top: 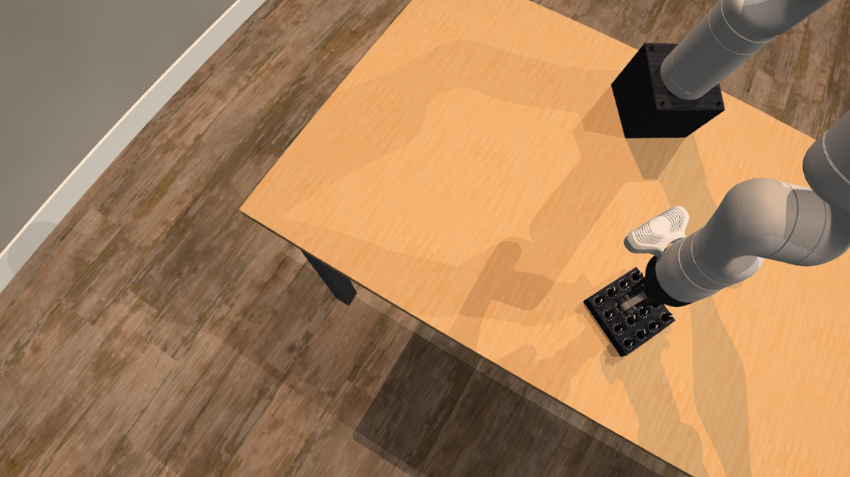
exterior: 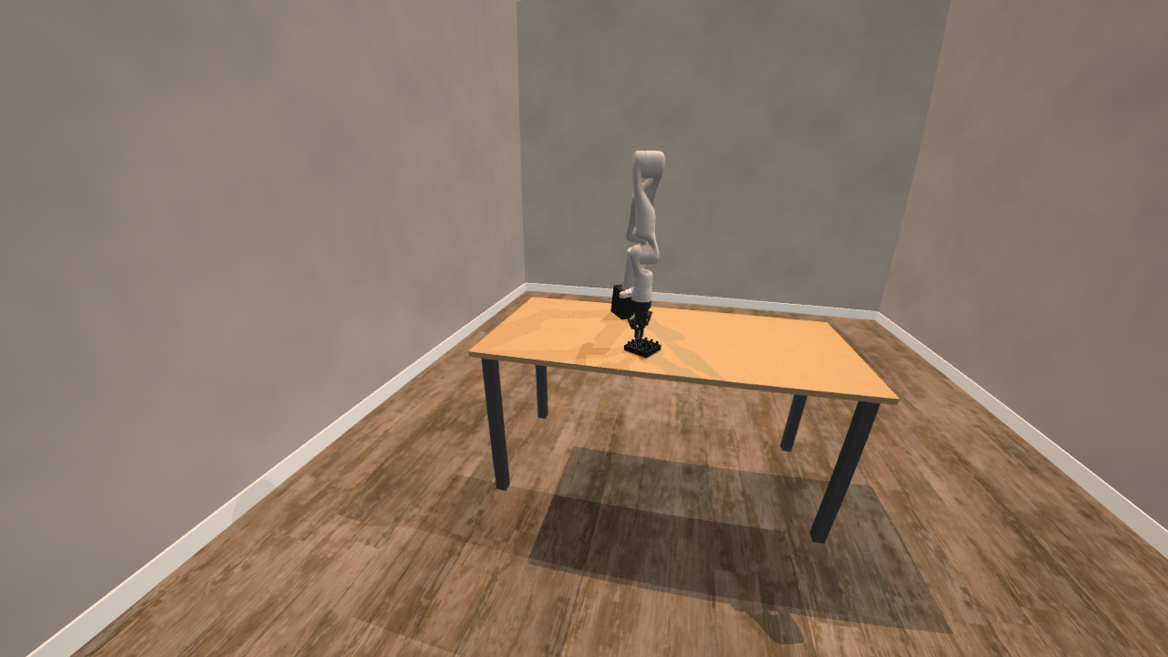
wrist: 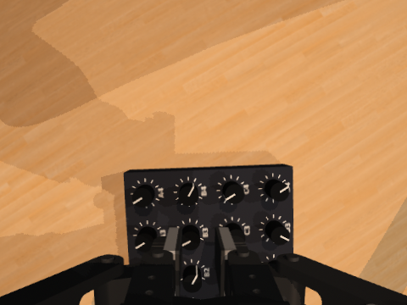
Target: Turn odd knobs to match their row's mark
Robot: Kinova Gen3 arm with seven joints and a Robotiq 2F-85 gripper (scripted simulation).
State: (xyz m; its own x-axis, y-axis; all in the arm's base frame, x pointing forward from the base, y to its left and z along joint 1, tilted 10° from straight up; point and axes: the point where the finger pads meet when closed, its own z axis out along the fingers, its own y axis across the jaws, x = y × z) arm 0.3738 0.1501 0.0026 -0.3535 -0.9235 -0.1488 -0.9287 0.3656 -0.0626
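Observation:
The black knob box (top: 604,330) (exterior: 642,351) (wrist: 209,178) stands on the table. My gripper (top: 632,300) (exterior: 638,337) (wrist: 198,244) points down over it, fingers slightly apart, around or just above knob B3 (wrist: 191,238); nothing looks clamped. In the wrist view the lines of B3, A4 (wrist: 143,196), A3 (wrist: 146,238) and C4 (wrist: 233,192) point lower left. Those of B4 (wrist: 188,195) and B2 (wrist: 192,280) point upper right. D4 (wrist: 277,189) points upper right, D3 (wrist: 277,233) lower right. C3 (wrist: 233,230) is partly hidden, as are most row 1 and 2 knobs.
The wooden table (top: 379,165) (exterior: 759,351) carries the arm's black base block (top: 643,98) (exterior: 620,302) behind the box. Neighbouring knobs stand close outside both fingers. The arm (top: 697,265) (exterior: 642,286) leans over the box, and its shadows fall across the table.

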